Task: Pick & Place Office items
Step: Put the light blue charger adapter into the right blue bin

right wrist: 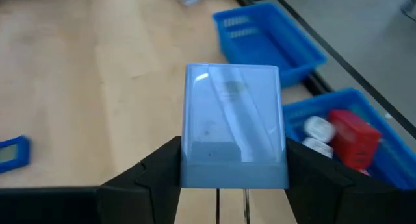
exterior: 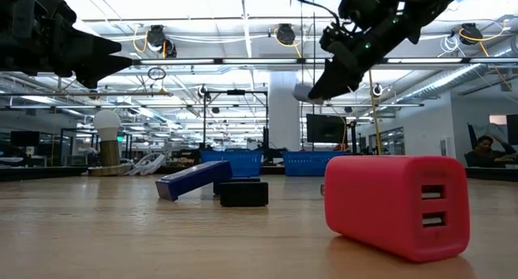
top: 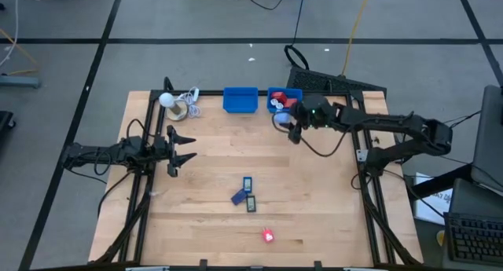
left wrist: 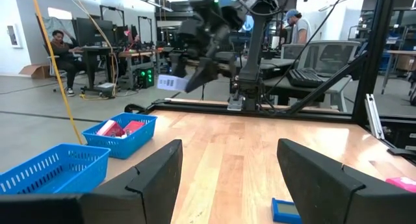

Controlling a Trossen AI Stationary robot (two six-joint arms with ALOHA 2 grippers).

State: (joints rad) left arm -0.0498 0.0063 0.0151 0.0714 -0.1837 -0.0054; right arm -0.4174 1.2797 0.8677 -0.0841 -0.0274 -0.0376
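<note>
**Desk:** Overhead, what fills the shot, biggest first?

**Photographer:** The wooden table (top: 314, 216), then two blue bins at its far edge. The empty bin (top: 240, 100) sits beside the filled bin (top: 284, 98), which already holds red and white pieces, so that looks like the drop-off.

**Desk:** And the arms?

**Photographer:** The right gripper (right wrist: 232, 160) hangs in the air near the filled bin, fingers pinching a light blue block (right wrist: 233, 123) by its sides, likely carrying it there. The left gripper (top: 187, 148) waits over the table's left side, fingers spread, holding nothing.

**Desk:** What remains?

**Photographer:** Mid-table, two dark blue pieces (top: 246, 192) and a black one lie close together; a red block (top: 269, 236) sits apart near the front edge. Both are untouched.
</note>
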